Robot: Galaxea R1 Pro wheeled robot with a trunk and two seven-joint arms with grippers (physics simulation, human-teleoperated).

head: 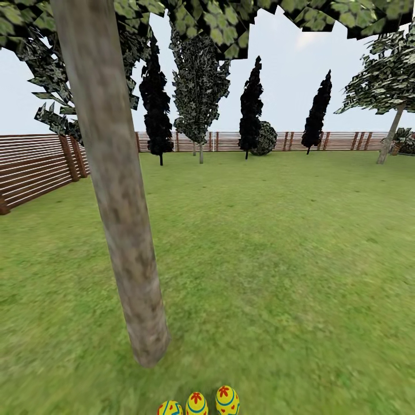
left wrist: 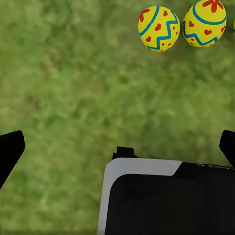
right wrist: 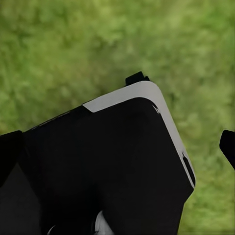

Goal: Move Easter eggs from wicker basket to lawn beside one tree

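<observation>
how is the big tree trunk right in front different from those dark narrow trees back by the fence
The near trunk is thick, bare, mottled grey-brown and leans, with light green leaves overhead; the dark narrow trees are almost black, upright, and covered in foliage down to a thin stem. The trunk stands close, with three eggs on the lawn near its base; the dark trees stand far off along the fence. Both grow from the same lawn.

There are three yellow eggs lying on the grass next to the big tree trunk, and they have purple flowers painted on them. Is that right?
Almost. The three Easter eggs do lie on the lawn beside the trunk of the tree, but the painted flowers are red, not purple. The head view shows red flowers on the yellow shells, and the left wrist view shows red hearts and a red flower with blue bands.
</observation>
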